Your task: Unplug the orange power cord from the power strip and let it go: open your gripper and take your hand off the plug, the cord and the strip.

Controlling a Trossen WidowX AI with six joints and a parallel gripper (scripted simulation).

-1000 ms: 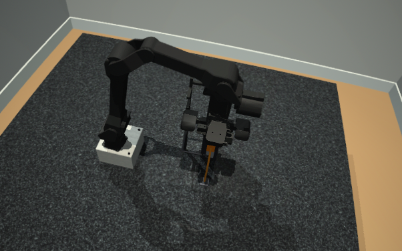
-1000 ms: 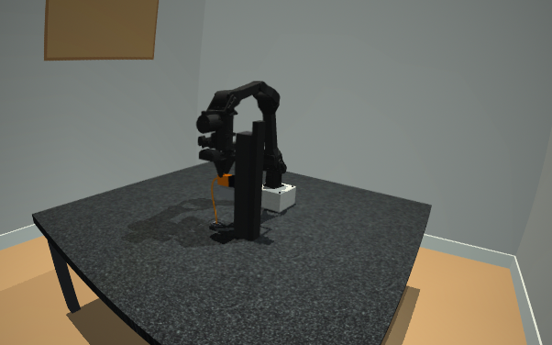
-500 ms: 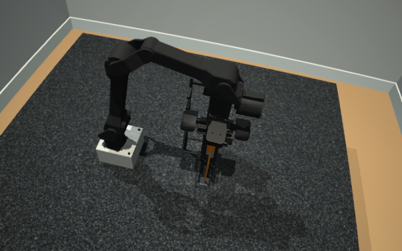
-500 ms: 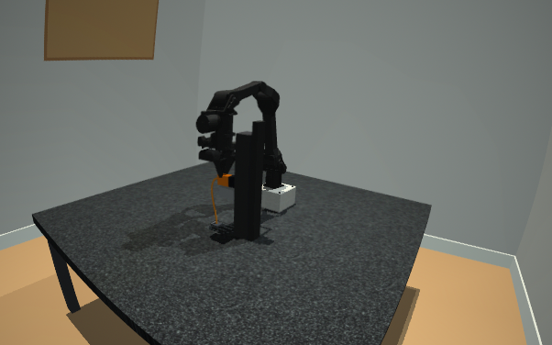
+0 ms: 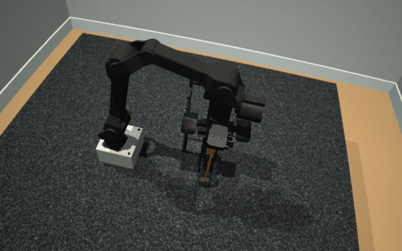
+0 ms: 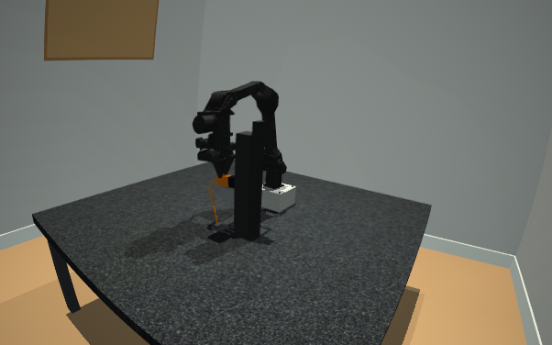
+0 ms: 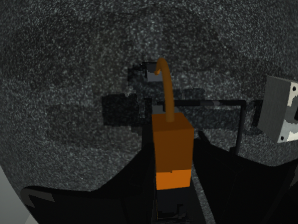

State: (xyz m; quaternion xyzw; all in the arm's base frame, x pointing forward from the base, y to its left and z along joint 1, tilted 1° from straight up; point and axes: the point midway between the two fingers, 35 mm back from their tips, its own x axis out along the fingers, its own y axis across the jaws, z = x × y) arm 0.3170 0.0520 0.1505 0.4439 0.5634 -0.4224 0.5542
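The black parallel-jaw end effector (image 7: pixel 172 219), clamped on the boxy orange plug (image 7: pixel 173 151) seated in the tall black upright power strip (image 6: pixel 248 183), should pull straight outward without twisting, judging by its alignment.

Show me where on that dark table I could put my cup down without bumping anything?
Open stretches lie along the table edge nearest the exterior camera and on its right side. The middle is crowded: white base block, upright black power strip, orange plug in the gripper, dangling orange cord.
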